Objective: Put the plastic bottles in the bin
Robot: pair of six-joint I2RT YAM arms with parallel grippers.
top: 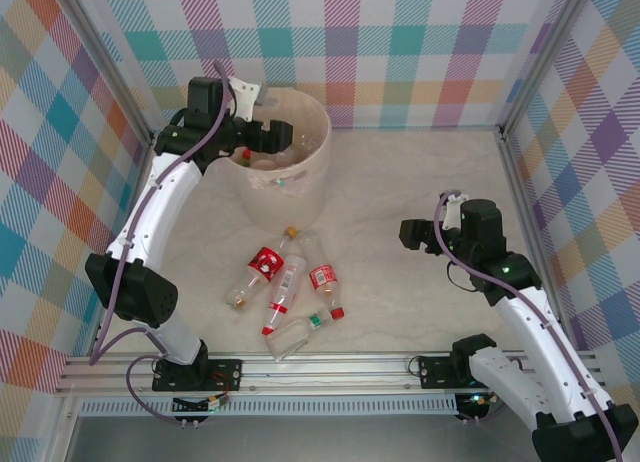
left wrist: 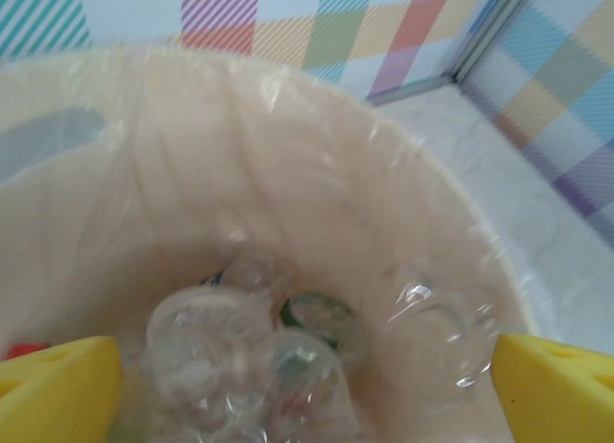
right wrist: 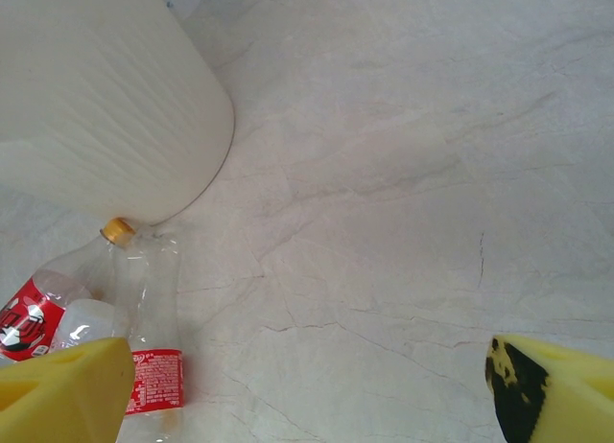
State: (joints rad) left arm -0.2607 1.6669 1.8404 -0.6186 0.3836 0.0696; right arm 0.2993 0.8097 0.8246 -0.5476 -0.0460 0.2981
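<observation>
From above, the bin (top: 318,157) was a round, smooth, cream plastic bucket at the back of the surface (top: 420,182), left of centre, a pale sheet with faint stone veining. The left gripper (top: 272,136) hung over the bin's mouth. Several plastic bottles (top: 288,282) lay on their sides in a loose cluster at the front middle. They were clear, thin-walled and crumpled, most with red labels and red caps, one with an orange cap and one with a green cap. The right gripper (top: 408,232) hovered right of the cluster, well apart from it. A broad stretch of surface ran from there to the checked walls (top: 590,162) and the aluminium rail (top: 340,362) at the near edge.

The left wrist camera looked down into the bin, whose curved inner wall was covered by a glossy, wrinkled clear liner (left wrist: 384,155). More bottles lay piled at the bottom, blurred, showing rounded transparent ends. The left gripper's yellow fingertips (left wrist: 58,390) stood wide apart at the frame's lower corners, open, with nothing between them.

At the right wrist, the bin's matte outer wall bulged in at the upper left. The orange-capped bottle (right wrist: 144,299) lay just below it, and a red-labelled one lay beside that. The right gripper was open too. One of its yellow pads was smudged black, and veined surface lay between the pads.
</observation>
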